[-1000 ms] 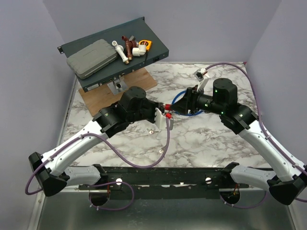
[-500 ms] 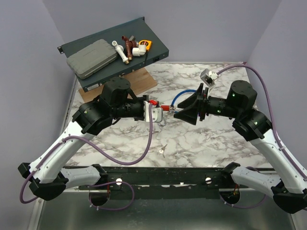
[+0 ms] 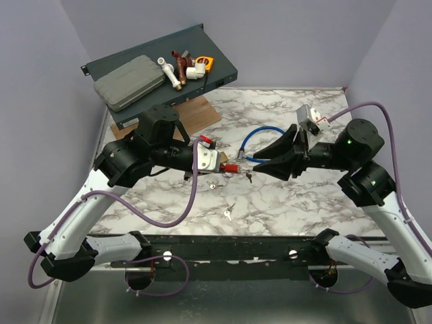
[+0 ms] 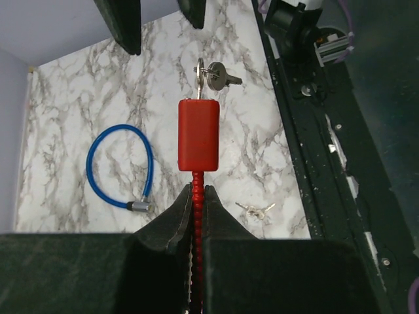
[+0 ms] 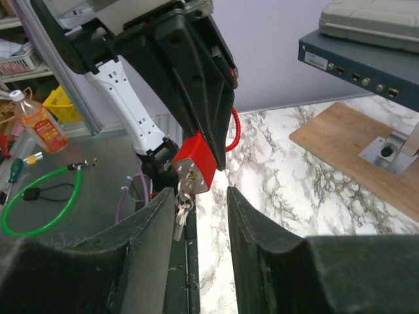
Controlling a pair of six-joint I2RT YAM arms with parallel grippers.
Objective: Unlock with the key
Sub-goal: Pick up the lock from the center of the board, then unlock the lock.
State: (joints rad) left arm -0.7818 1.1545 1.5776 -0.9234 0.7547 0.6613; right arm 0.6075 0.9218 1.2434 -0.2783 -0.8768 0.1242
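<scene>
Left gripper [image 4: 198,195] is clamped on the ribbed red cable [image 4: 197,180] just under the red block-shaped padlock body [image 4: 198,134], holding it above the marble tabletop [image 4: 78,85], mid-table. Small silver-grey metal key [image 4: 200,73] sits in the keyway; a second key [image 4: 224,78] dangles from its ring. Right gripper [image 5: 200,196] stands open, jaws just short of the key, apparently not touching. Step in hand: grasping the key. Next move: close squarely on its bow, then twist.
</scene>
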